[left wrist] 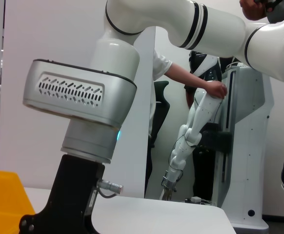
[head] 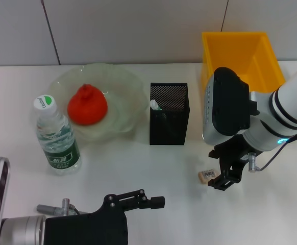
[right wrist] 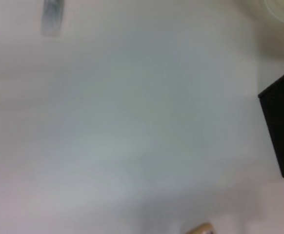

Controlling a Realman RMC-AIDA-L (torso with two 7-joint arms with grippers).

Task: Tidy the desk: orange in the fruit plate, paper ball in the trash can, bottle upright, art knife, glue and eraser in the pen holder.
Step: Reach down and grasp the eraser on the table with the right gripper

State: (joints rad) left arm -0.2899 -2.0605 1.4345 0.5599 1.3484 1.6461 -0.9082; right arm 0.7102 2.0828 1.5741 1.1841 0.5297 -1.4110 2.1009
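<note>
Head view: right gripper, fingers apart, poised over desk; eraser just beside its tips. Small, light, slightly soft; grip across short sides.
Left wrist view: left gripper unseen, state undeterminable.
Right wrist view: eraser at edge, pen holder beyond.

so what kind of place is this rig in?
Likely a robotics lab with a staged desk: white table with props, another robot arm on a stand, and a person handling it.
</note>
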